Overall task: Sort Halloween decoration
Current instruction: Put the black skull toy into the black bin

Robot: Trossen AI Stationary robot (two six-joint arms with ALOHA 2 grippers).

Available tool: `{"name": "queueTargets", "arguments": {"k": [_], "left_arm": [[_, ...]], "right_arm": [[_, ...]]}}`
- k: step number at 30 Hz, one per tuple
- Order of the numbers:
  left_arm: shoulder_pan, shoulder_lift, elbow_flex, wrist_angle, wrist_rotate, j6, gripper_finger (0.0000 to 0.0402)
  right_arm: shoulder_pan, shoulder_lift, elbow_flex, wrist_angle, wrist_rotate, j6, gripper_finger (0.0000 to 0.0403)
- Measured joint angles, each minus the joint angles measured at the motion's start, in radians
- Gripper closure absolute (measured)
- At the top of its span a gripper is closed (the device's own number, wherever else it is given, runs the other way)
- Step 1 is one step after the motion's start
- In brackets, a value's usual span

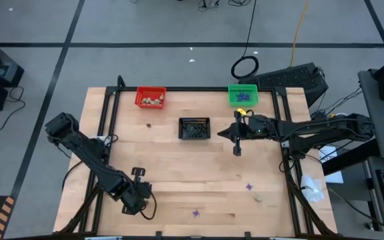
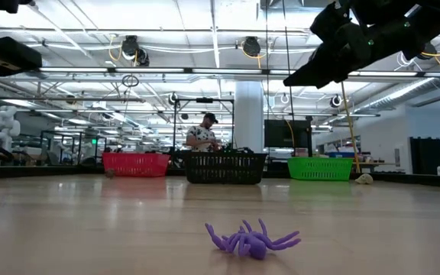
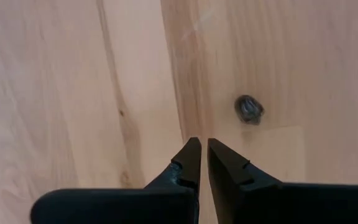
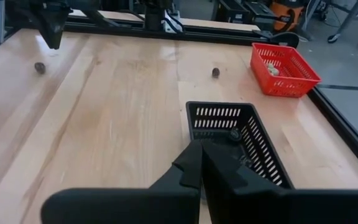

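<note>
The tabletop [image 1: 179,167] is pale wood with a dark frame along its edges. Three small baskets stand near the far edge: a red basket [image 1: 150,97], a black basket [image 1: 195,129] a bit closer in, and a green basket [image 1: 243,94]. The middle and the near half of the wood are mostly bare, so there is a lot of open room there.

The left tool [image 1: 133,202] is low by the near left edge. Its two tips are almost pressed together with only a thin gap, and they pinch nothing. In its wrist view a small dark bit [image 3: 249,109] lies on the wood just past the tips.

The right tool [image 1: 237,143] hangs in the air just right of the black basket. Its tips are pressed together and hold nothing.

A purple spider [image 2: 250,239] lies flat near the near edge, its legs spread out sideways, longer from left to right in the low view. A second purple one [image 1: 249,187] lies toward the right side, with a pale lump [image 1: 259,197] just beside it. Pale lumps [image 1: 153,101] sit in the red basket, purple ones [image 1: 243,97] in the green basket, and dark bits fill the black one. One dark bit [image 1: 148,124] lies on the wood near the red basket.

Behind the tabletop is a big bright room with white ceiling lights. A person [image 2: 202,134] stands far back.
</note>
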Motion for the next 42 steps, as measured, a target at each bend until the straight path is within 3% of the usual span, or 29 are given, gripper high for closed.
{"name": "queueTargets", "arguments": {"k": [17,21,26,39,42], "left_arm": [[0.004,0.001,0.0,-0.016,0.05,-0.076,0.0376],[0.004,0.001,0.0,0.002,0.1,-0.078,0.0377],[0.013,0.001,0.0,0.042,0.111,-0.158,0.0372],[0.022,0.001,0.0,0.04,0.114,-0.208,0.0226],[0.027,0.0,0.001,0.029,0.114,-0.198,0.021]], "right_arm": [[0.0,0.0,0.0,0.075,-0.002,-0.072,0.0403],[0.0,0.0,0.0,0.074,-0.002,-0.094,0.0403],[0.0,0.0,0.0,0.073,-0.002,-0.104,0.0403],[0.0,0.0,0.0,0.043,-0.007,-0.096,0.0403],[-0.005,0.003,0.0,0.045,-0.072,-0.113,0.0403]]}}
